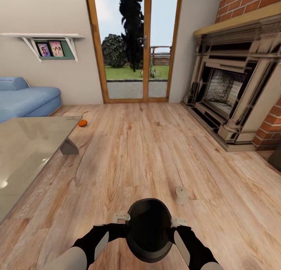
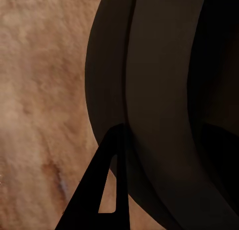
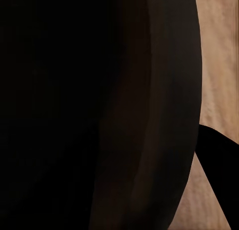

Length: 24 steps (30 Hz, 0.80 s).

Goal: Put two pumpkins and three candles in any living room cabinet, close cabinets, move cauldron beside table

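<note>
The black cauldron (image 1: 148, 229) is held up off the wooden floor (image 1: 156, 152) between both arms, the left pincer (image 1: 121, 217) and right pincer (image 1: 178, 222) pressed against its opposite sides; whether either is clenched I cannot tell. One candle (image 1: 180, 194) stands on the floor just beyond the cauldron. A pumpkin (image 1: 82, 123) lies on the floor by the far corner of the glass table (image 1: 27, 149).

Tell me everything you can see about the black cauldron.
The cauldron is a round matte-black pot with a wide open mouth and a dark inside. It sits between the left gripper and the right gripper, one at each side, above the wood floor. It looks empty. Both wrist views show its curved dark wall close up.
</note>
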Available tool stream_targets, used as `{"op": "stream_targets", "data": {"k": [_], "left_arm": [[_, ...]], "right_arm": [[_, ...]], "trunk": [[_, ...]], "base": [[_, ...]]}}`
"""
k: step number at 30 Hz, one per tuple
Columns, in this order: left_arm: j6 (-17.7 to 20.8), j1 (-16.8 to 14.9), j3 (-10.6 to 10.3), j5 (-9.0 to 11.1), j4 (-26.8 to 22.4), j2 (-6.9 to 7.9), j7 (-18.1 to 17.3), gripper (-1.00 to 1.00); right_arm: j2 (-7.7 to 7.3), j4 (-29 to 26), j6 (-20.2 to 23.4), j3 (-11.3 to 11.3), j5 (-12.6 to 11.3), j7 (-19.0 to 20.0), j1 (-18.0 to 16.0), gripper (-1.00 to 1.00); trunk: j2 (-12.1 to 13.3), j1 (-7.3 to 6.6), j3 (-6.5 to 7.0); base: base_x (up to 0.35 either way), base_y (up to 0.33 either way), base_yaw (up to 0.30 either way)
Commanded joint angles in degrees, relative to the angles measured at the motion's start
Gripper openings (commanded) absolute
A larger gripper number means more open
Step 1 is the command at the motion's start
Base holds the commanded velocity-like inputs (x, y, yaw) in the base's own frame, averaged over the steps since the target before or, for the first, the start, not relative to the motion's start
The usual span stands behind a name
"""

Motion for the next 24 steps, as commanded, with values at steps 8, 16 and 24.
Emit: {"op": "stream_targets", "data": {"k": [8,16,24], "left_arm": [[0.3,0.1,-0.7,0.6,-0.2,-0.02,0.0,-1.0],[0.3,0.0,-0.7,0.6,-0.2,-0.02,0.0,-1.0],[0.3,0.0,-0.7,0.6,-0.2,-0.02,0.1,-1.0]], "right_arm": [[0.05,-0.3,0.5,-0.9,1.6,-1.5,-0.1,-1.0],[0.05,-0.3,0.5,-0.9,1.6,-1.5,-0.1,-1.0],[0.05,-0.3,0.5,-0.9,1.6,-1.5,-0.1,-1.0]], "trunk": [[0.1,-0.22,1.73],[0.2,-0.43,3.5],[0.2,-0.45,3.72]], "base": [[0.0,0.0,0.0],[0.0,0.0,0.0],[0.0,0.0,0.015]]}}
